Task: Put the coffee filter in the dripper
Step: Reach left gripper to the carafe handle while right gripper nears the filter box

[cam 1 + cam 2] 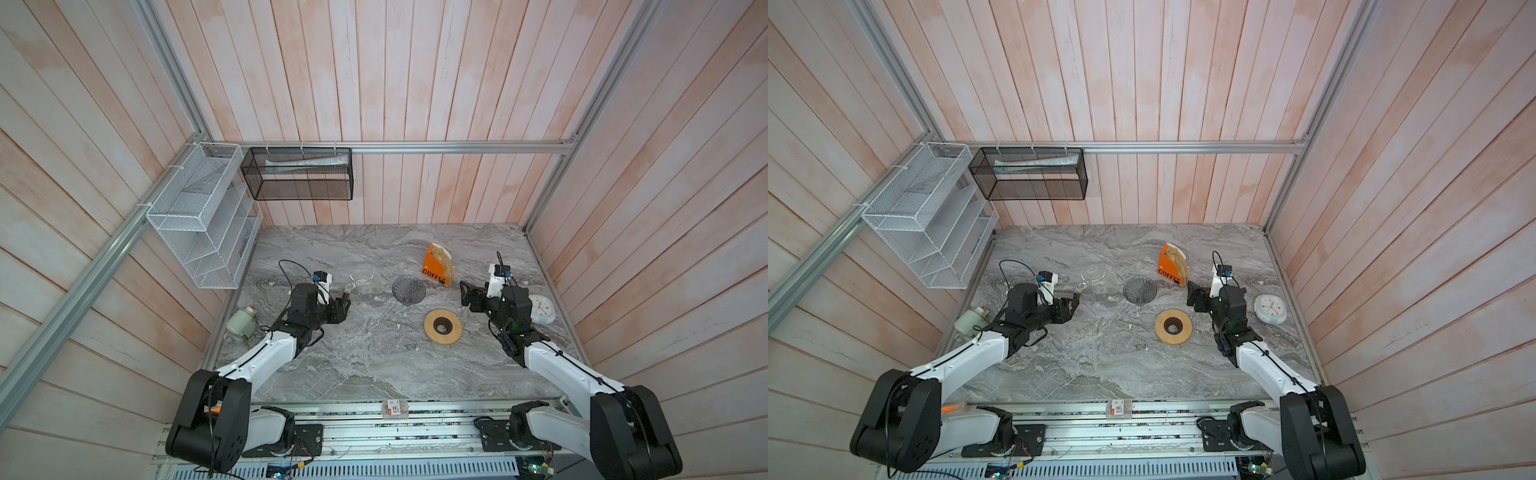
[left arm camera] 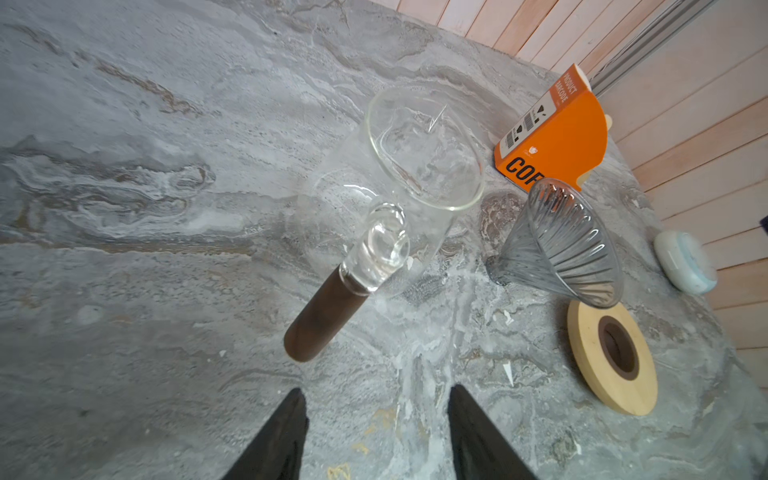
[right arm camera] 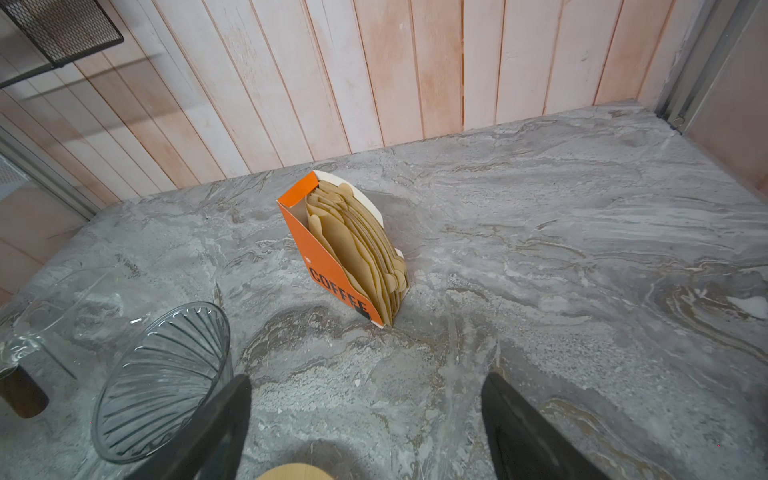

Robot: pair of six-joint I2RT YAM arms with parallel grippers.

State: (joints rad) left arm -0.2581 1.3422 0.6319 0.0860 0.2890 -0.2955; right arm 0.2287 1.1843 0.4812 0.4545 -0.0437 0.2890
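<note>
We're at the reach step, nothing picked yet. Both pincers gape, empty: L pincer [image 2: 377, 392] by the jug handle [image 2: 320, 320], R pincer [image 3: 368, 380] facing the box [image 3: 305, 237]. Dripper [image 1: 408, 289] sits mid-desk, bare. Filters [image 3: 357, 249] stand in the box at its 2 o'clock. Next: R goes fwd, pinches one sheet only.

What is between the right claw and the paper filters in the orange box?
Nothing. The right wrist view shows only bare table between the right gripper and the coffee filters.
</note>
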